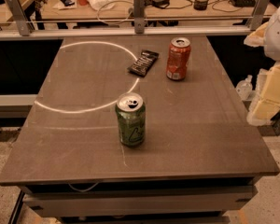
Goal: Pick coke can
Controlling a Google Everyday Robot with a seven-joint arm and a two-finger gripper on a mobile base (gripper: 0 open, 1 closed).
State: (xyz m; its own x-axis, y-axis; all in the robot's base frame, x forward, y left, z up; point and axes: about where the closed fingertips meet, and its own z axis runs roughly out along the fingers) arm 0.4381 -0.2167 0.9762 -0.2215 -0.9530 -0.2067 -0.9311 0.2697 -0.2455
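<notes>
The coke can is red-orange with a silver top and pull tab. It stands upright on the far right part of the grey table. My gripper shows as pale, blocky shapes at the right edge of the view, beyond the table's right side. It is well to the right of the coke can, a little nearer to me, and touches nothing.
A green can stands upright near the table's middle front. A flat black snack packet lies left of the coke can. A white ring of light marks the tabletop. A cluttered desk and rail lie behind.
</notes>
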